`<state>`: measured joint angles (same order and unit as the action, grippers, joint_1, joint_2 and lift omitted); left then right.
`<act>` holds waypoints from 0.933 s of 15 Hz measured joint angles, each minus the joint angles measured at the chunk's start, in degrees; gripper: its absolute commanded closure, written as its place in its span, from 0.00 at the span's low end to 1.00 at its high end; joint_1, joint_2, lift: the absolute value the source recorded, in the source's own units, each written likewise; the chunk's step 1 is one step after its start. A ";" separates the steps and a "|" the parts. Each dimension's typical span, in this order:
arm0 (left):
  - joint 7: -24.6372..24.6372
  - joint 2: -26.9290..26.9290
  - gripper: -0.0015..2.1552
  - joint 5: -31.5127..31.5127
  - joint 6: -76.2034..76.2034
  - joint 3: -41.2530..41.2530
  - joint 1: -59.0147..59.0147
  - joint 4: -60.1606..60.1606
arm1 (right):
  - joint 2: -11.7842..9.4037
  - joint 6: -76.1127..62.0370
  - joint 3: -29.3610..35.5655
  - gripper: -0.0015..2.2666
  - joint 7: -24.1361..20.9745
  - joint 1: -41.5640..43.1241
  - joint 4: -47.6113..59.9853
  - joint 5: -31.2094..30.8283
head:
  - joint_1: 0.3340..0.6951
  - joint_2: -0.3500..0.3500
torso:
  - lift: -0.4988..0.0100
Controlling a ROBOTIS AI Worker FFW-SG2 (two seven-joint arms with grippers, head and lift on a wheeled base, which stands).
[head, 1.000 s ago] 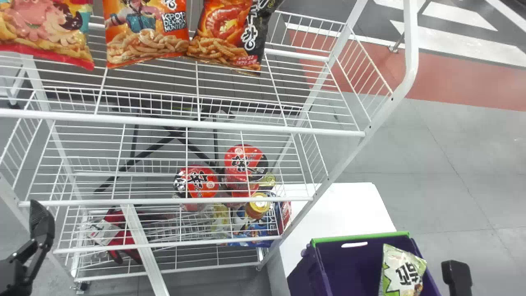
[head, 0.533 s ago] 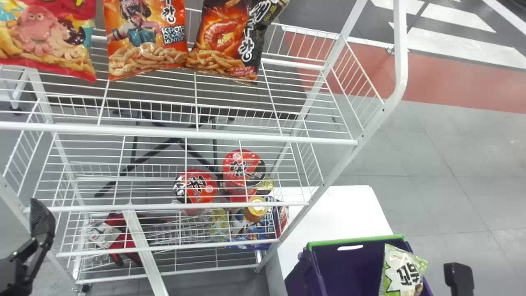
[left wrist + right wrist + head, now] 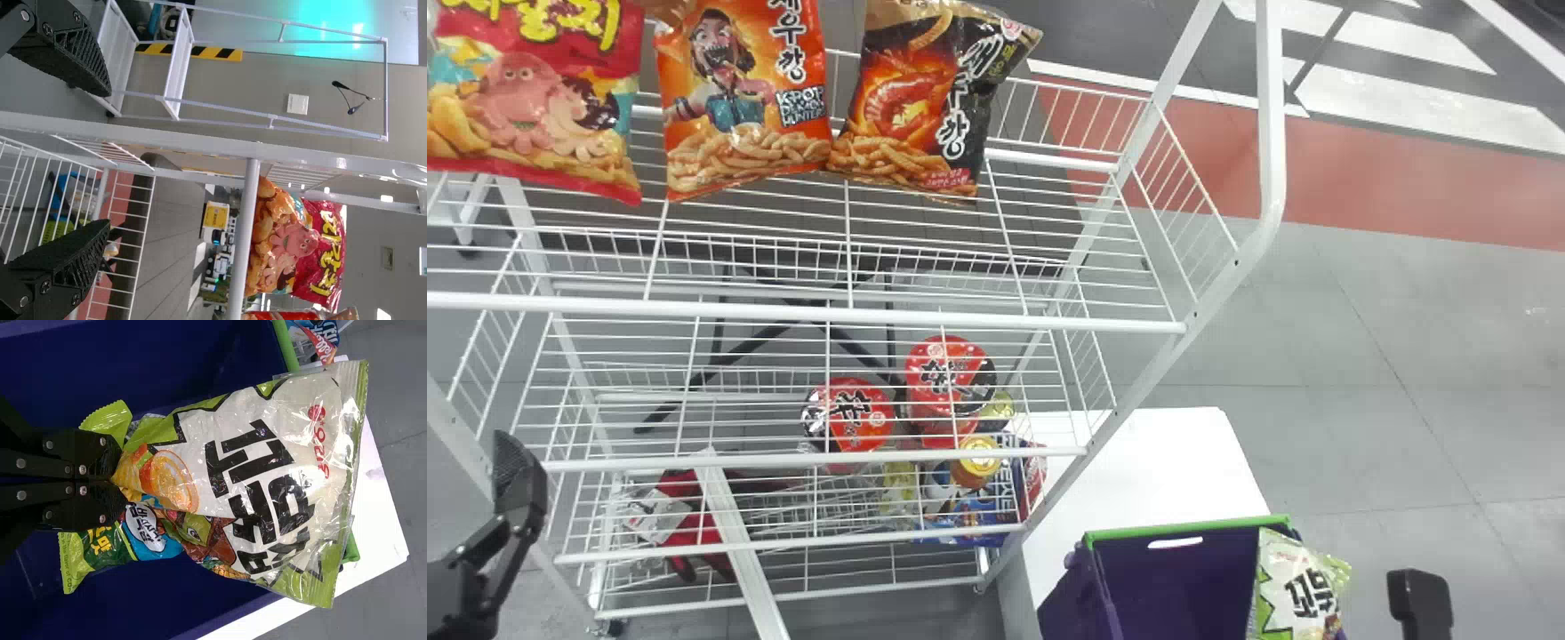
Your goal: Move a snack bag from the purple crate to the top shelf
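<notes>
The bag [image 3: 1300,588] has risen relative to the crate [image 3: 1178,578]; right pincer [image 3: 119,481] pinches its end. Lift it clear of the crate before swinging.

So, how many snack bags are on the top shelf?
3, in a row: red bag left, orange bag middle, black bag right. Others may hide beyond the picture's edge.
</notes>
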<state>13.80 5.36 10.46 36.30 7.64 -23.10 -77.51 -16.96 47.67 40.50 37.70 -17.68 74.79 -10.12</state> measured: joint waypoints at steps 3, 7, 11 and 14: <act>0.03 0.00 0.07 0.00 0.19 0.01 -0.36 -0.32 | 0.00 -0.55 0.34 0.94 0.00 -0.43 0.00 0.78 | 1.00 0.00 | 0.80; 0.09 0.00 0.07 0.00 0.52 0.09 -0.68 -0.36 | 0.00 -1.20 0.50 0.94 0.00 -0.80 -0.05 0.89 | 1.00 0.00 | 0.83; 0.17 0.00 0.07 -0.15 0.97 0.17 -1.41 -1.21 | 0.00 -2.76 0.54 0.94 0.00 -1.30 -0.39 1.25 | 1.00 0.00 | 0.86; 0.54 0.09 0.07 -0.52 0.76 0.17 -2.51 -2.51 | 0.00 -4.82 0.40 0.94 -0.36 -2.12 -0.97 1.92 | 1.00 0.00 | 0.88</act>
<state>14.34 5.45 9.93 37.07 7.81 -25.61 -80.02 -16.96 42.85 40.91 37.34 -19.80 73.83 -8.20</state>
